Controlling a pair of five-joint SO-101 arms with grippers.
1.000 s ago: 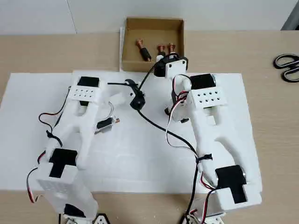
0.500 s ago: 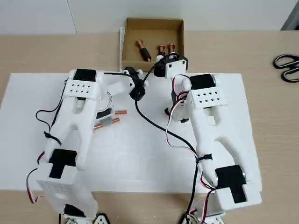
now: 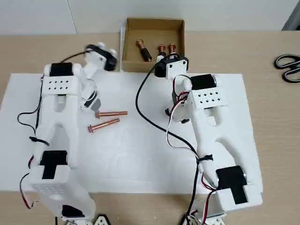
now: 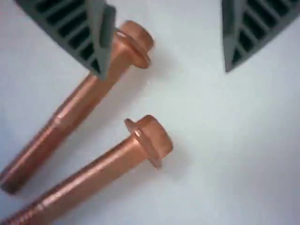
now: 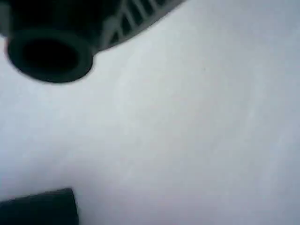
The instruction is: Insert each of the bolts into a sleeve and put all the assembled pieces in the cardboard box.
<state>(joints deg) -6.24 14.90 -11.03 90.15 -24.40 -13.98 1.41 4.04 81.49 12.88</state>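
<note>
Left wrist view: left claw (image 4: 164,69) is hanging with jaws apart, one finger (image 4: 93,33) sitting over the head of the upper-left bolt (image 4: 79,103); second bolt (image 4: 98,173) is lying just beside, lower left. Closing off-centre is risking knocking both rolling.

Beneath my left gripper (image 4: 164,72), one dark ribbed finger (image 4: 89,33) hides part of a copper hex-head bolt (image 4: 70,112). The second copper bolt (image 4: 103,168) beside it runs off the edge. At my right gripper (image 5: 101,35), a black round sleeve (image 5: 49,56) is blurred.
</note>
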